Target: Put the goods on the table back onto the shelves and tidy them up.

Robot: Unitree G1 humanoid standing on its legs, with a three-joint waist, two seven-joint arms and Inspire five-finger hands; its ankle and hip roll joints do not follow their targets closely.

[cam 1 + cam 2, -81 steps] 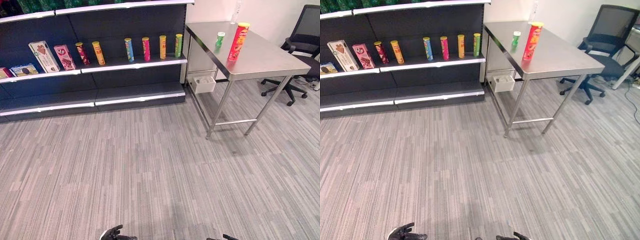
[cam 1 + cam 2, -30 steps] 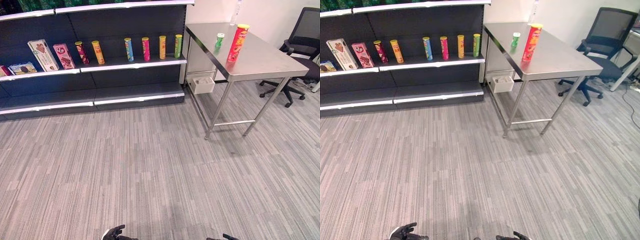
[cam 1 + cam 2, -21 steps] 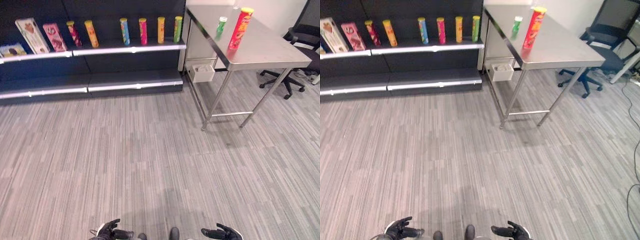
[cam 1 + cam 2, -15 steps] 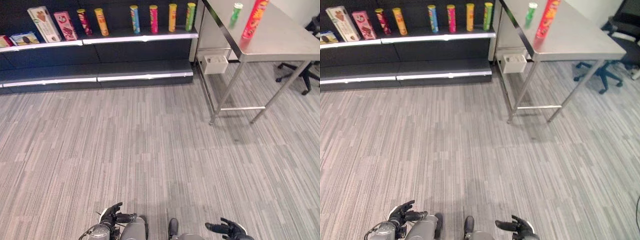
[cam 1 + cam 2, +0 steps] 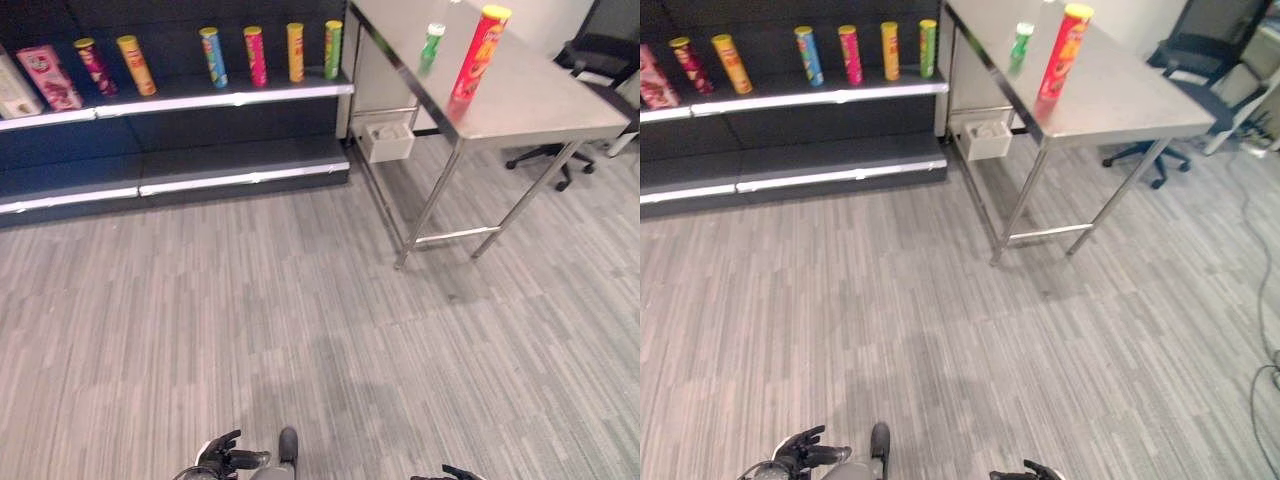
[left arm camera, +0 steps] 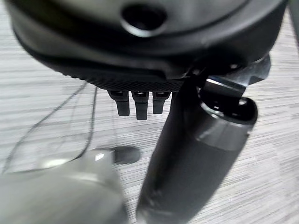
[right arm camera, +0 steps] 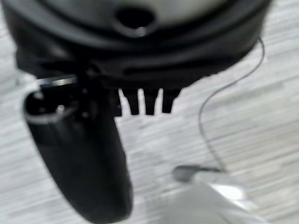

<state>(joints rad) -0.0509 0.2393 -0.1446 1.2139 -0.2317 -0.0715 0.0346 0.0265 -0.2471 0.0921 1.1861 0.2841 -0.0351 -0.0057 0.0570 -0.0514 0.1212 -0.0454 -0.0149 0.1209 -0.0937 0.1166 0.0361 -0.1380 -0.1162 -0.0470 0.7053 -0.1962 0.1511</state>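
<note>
1. The left hand (image 5: 222, 454) hangs low over the grey striped floor (image 5: 300, 320), its fingers (image 6: 136, 105) loosely extended and holding nothing.
2. The right hand (image 5: 1032, 470) shows at the bottom edge, also over the floor, fingers (image 7: 148, 104) relaxed and empty.
3. Both hands are well apart from the steel table (image 5: 540, 100) at the upper right.
4. On the table stand a tall red can (image 5: 475, 52) and, just behind it toward the wall, a smaller green can (image 5: 432, 43), both upright.
5. Left of the table, the dark shelves (image 5: 200, 100) carry a row of upright cans: green (image 5: 332, 49), orange (image 5: 295, 52), pink (image 5: 256, 56), blue (image 5: 211, 57), yellow (image 5: 134, 65) and dark red (image 5: 92, 67).
6. A pink box (image 5: 48, 77) leans at the shelf's far left.
7. A white box (image 5: 386, 140) sits under the table's near-shelf end, and an office chair (image 5: 590, 70) stands beyond the table.
</note>
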